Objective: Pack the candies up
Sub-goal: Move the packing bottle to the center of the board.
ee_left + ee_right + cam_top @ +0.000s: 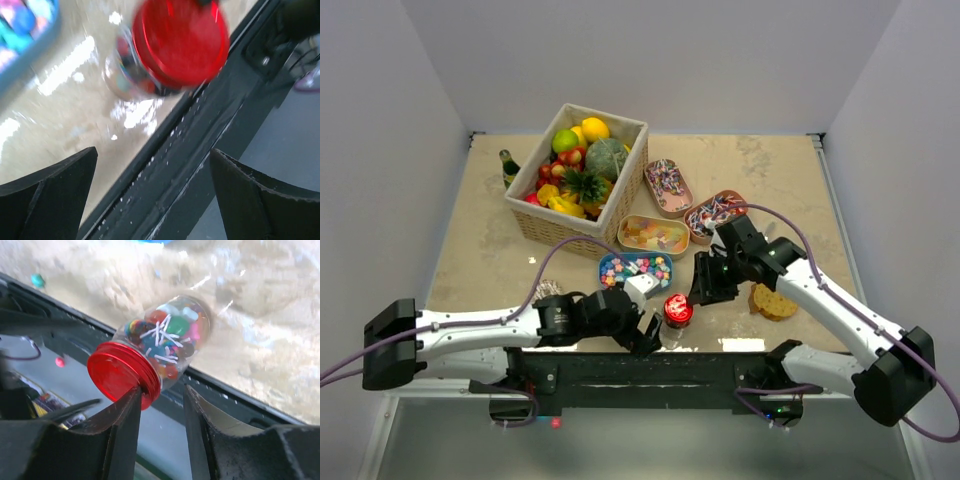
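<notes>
At the near edge of the tabletop (480, 250), between the two claws, we find a clear jar (672, 332) closed with a red lid (677, 309). Through the glass the right wrist view shows candies (167, 335): mixed coloured pieces with thin white streaks among them, filling most of the jar.

Left claw (154, 151): spread wide, nothing between its fingers. The jar lies ahead of it, beyond the fingertips. That view is blurred.

Right claw (162, 390): fingers part way apart, pinching nothing that we can make out. The rim of the red lid sits at the tip of one finger; we cannot tell whether the two touch. The glass body lies beyond the fingertips, not between them. The jar runs slantwise across that view; whether it stands upright or leans on the tabletop we cannot tell.

Further candies lie in four trays behind the jar. A blue tray (604, 270) of pastel pieces is nearest, just behind the left claw's wrist. A tray of orange-yellow gummies (622, 236) lies just beyond it. Two pink oval trays (689, 200) of striped wrapped sweets lie further back and to the right, one close to the right arm.

Other items noted: a wicker basket (555, 228) of toy fruit left of the trays, a dark bottle (508, 167) beside its near left corner, and a brown biscuit (773, 302) on the tabletop beside the right arm.
</notes>
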Motion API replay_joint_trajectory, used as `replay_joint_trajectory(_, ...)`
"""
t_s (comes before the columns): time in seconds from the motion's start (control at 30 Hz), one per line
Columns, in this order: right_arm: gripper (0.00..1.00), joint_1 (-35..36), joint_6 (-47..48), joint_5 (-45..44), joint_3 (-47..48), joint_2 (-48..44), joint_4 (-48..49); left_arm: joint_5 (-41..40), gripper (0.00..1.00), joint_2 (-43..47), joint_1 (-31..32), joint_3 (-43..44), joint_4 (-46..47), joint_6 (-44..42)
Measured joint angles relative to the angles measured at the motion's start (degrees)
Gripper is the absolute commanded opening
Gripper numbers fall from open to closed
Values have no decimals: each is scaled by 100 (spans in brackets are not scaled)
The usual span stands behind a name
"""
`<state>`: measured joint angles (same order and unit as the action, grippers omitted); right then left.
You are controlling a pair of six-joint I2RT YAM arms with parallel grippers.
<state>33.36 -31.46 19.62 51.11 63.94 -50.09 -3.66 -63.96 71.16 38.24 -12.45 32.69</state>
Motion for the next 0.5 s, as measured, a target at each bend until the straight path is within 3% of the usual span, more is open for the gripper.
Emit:
replay_joint_trajectory(0.2, 42, 0, -247, -192, 44, 131, 435, -479, 99, -269, 522, -588, 579, 138)
replay_joint_trajectory(0.5, 46, 0, -553, -422, 13, 87, 839, -1871, 99, -997, 881, -1349, 2846, 118)
